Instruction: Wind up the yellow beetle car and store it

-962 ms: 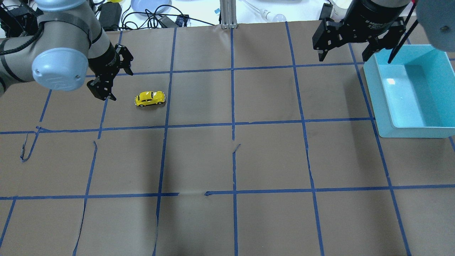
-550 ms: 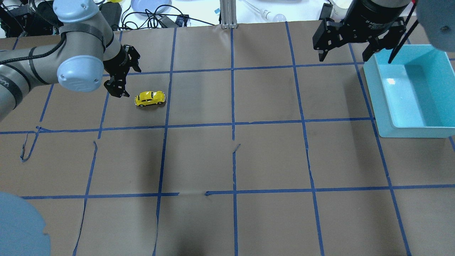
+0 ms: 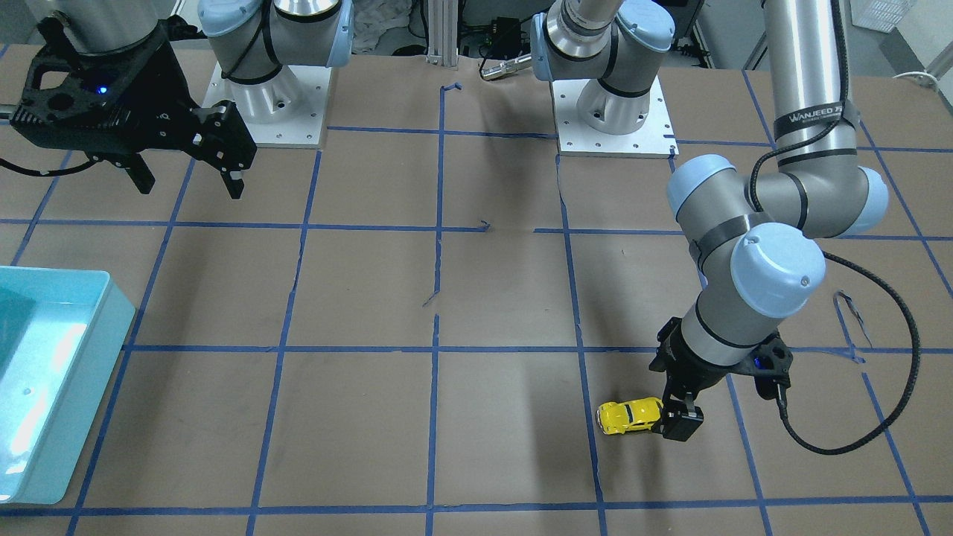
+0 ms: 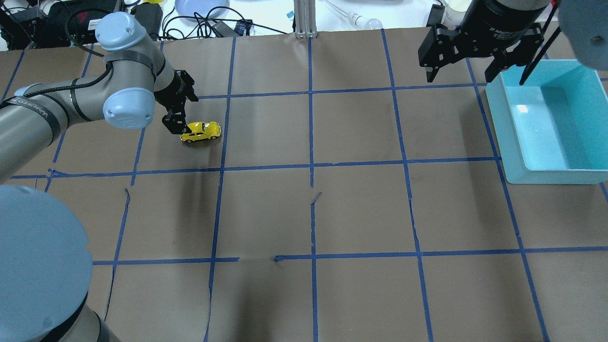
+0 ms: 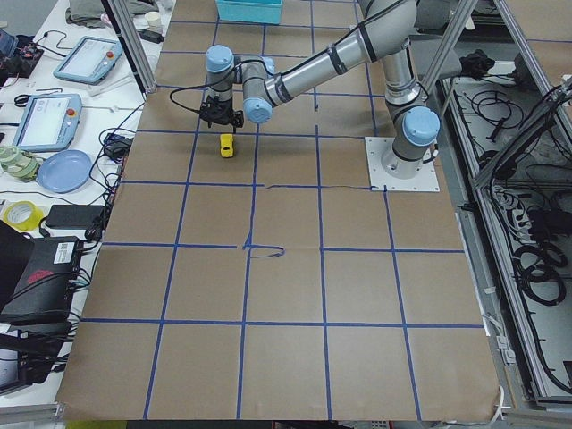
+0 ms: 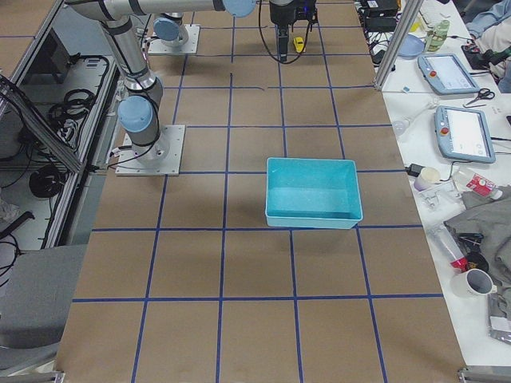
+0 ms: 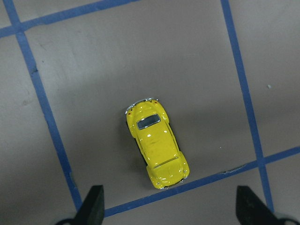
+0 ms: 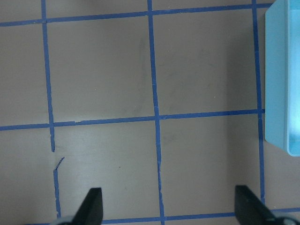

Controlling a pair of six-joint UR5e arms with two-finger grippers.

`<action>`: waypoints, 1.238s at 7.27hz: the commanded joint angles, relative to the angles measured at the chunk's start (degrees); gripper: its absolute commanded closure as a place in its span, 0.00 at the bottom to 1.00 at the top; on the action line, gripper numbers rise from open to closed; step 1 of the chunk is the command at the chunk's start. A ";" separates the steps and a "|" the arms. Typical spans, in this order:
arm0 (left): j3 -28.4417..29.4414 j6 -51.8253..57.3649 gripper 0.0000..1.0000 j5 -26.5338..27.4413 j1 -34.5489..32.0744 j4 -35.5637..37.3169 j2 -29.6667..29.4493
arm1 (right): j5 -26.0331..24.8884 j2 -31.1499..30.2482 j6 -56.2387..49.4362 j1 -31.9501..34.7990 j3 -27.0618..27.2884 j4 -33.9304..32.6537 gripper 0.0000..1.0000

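The yellow beetle car (image 4: 201, 131) stands on its wheels on the brown paper at the far left of the table. It also shows in the front-facing view (image 3: 630, 417) and in the left wrist view (image 7: 157, 145). My left gripper (image 4: 179, 111) is open and empty, just above and to the left of the car. In the left wrist view the car lies between and ahead of its fingertips (image 7: 93, 206). My right gripper (image 4: 468, 66) is open and empty, high at the far right, beside the teal bin (image 4: 517, 152).
The teal bin (image 3: 71, 402) is empty and stands on the table's right side. Blue tape lines form a grid on the brown paper (image 4: 308, 166). Cables and a plate lie beyond the table's far edge (image 4: 199, 14).
My left arm has swung right, bringing its open gripper from the cell's left side to right beside the car. The car and the right arm have not moved.
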 commanded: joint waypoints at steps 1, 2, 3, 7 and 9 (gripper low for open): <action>-0.31 -3.31 0.00 0.20 0.04 0.16 -2.11 | 0.00 -0.05 -0.01 -0.02 0.04 0.08 0.00; -0.31 -3.22 0.00 0.64 0.04 0.16 -2.73 | 0.00 -0.05 -0.01 0.07 0.04 -0.01 0.00; -0.48 -3.74 0.00 0.56 0.21 0.07 -3.00 | 0.00 -0.05 -0.01 0.07 0.04 -0.01 0.00; -0.13 -4.89 0.35 0.82 0.39 0.07 -4.05 | 0.00 -0.05 -0.01 -0.02 0.04 0.08 0.00; 0.04 -4.97 0.93 0.73 0.39 -0.10 -4.14 | 0.00 -0.05 -0.01 0.07 0.04 -0.01 0.00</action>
